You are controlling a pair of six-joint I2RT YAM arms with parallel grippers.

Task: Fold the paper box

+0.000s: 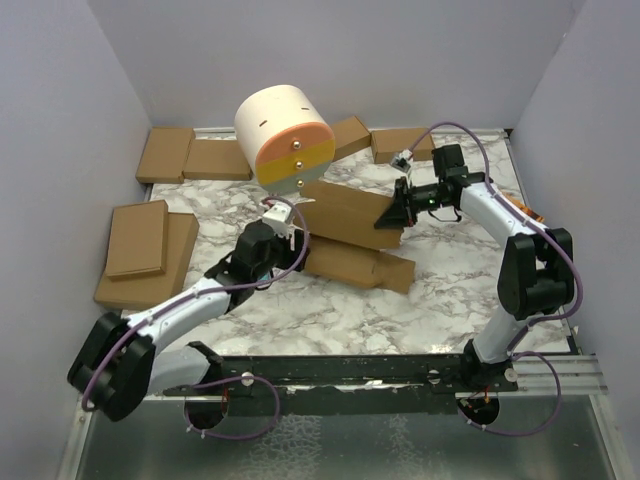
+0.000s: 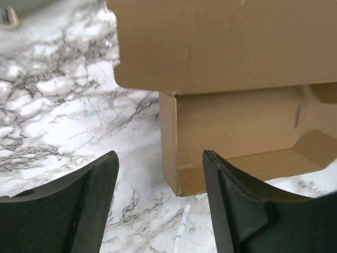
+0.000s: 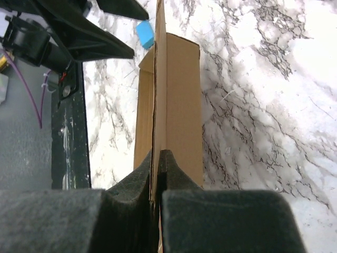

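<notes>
Centre of the white-and-grey marbled desk [image 1: 450, 285], and there's the plain brown cardboard paper box [image 1: 345, 215], half folded. One long panel is lifted off the sheet, and a lower tray part lies toward 5 o'clock of it.

The right pincer [image 3: 158, 158] comes in from 3 o'clock and is clamped tight on that panel's right end. Its wrist view shows the cardboard edge-on, thin as a blade, pinched between the two black pads [image 3: 131, 195].

Over at 9 o'clock of the box, the left pincer [image 2: 160, 157] is spread wide and holds nothing. Its black fingers [image 2: 79, 211] frame a low corner of the box. The upright side wall and the tray floor sit just ahead, and the raised panel overhangs at 12 o'clock in that view. Marble shows between the fingertips; whether they touch cardboard, can't tell.

Round the edges now. A stack of flat brown cardboard boxes [image 1: 140, 250] sits at 9 o'clock of the desk, two more flat brown boxes [image 1: 190, 157] lie at 11 o'clock, and another pair of brown boxes [image 1: 400, 143] at 1 o'clock. A cream cylinder with an orange and yellow face [image 1: 283, 130] looms at 12 o'clock, just beyond the paper box. In the right wrist view a small blue thing [image 3: 143, 32] shows just past the box's far end.
</notes>
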